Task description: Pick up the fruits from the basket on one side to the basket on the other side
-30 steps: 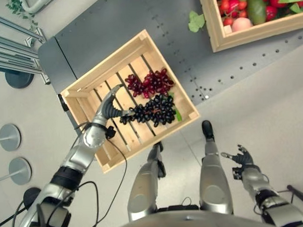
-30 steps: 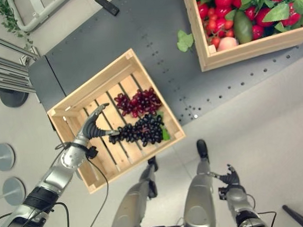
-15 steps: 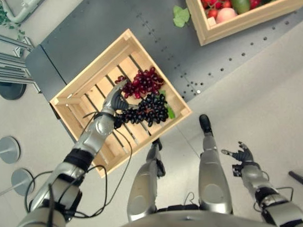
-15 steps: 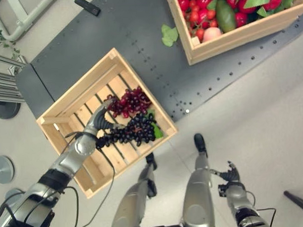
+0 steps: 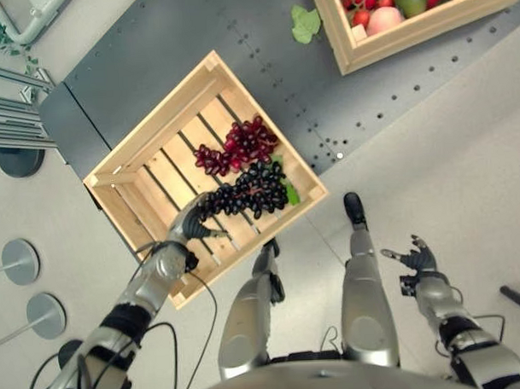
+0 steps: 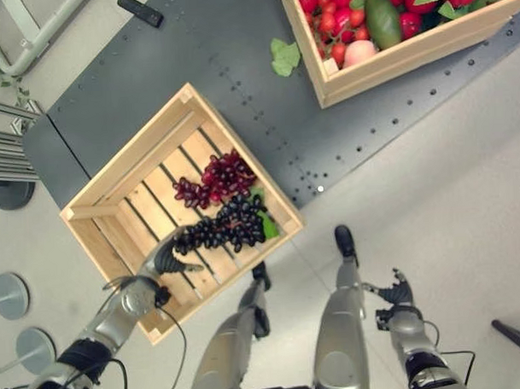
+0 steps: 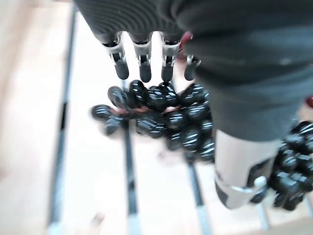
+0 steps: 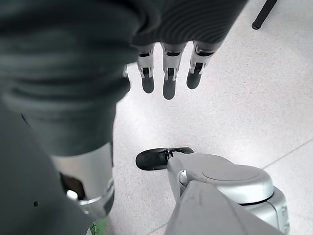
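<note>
The left hand (image 5: 191, 228) hangs with fingers relaxed and empty just above the black grapes (image 5: 247, 191) in the slatted crate (image 5: 143, 134); its wrist view shows the gap. Red grapes (image 5: 237, 147) lie beside. The right hand (image 5: 416, 261) hangs spread over the floor.

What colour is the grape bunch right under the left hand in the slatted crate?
Glossy black, the grape bunch beneath the left hand; clearest in the left wrist view.
</note>
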